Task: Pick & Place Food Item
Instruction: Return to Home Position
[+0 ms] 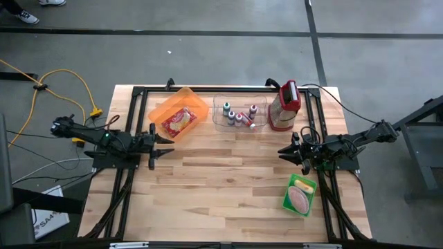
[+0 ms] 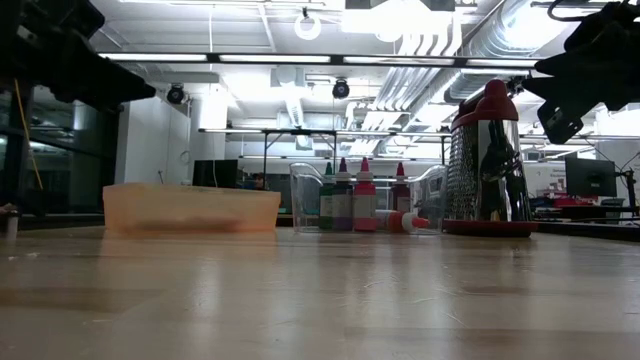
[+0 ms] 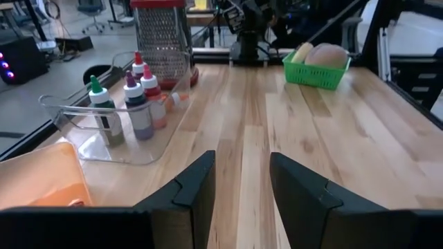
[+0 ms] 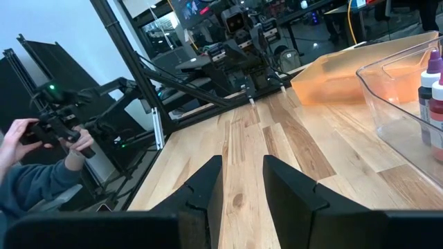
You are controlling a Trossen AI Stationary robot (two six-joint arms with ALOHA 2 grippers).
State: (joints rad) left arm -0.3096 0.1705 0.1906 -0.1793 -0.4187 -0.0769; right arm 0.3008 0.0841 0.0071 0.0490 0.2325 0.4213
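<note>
The left claw (image 1: pixel 168 146) hung well above the wooden table (image 1: pixel 228 187) near its left edge, its two fingers (image 3: pixel 197 183) spread apart with nothing between them. Just off its tips, toward the back edge of the table, sat the orange bin (image 1: pixel 190 97), and the red popcorn bag (image 1: pixel 178 122) lay flat inside it. The right claw (image 1: pixel 282 152) faced it from the opposite side, well apart across bare boards, fingers likewise spread and empty. Beside that claw, toward the front edge and close to its arm, stood the green bin (image 1: pixel 286 202) with a pinkish oval food item lying in it. Behind the right claw's tips stood a metal grater (image 1: pixel 285 105) with a red top. Between the grater and the orange bin was a clear tray (image 1: pixel 220 104) holding small capped bottles (image 1: pixel 239 116). Past the left claw, off the table, a person's hand (image 4: pixel 76 140) gripped a dark handle.
</note>
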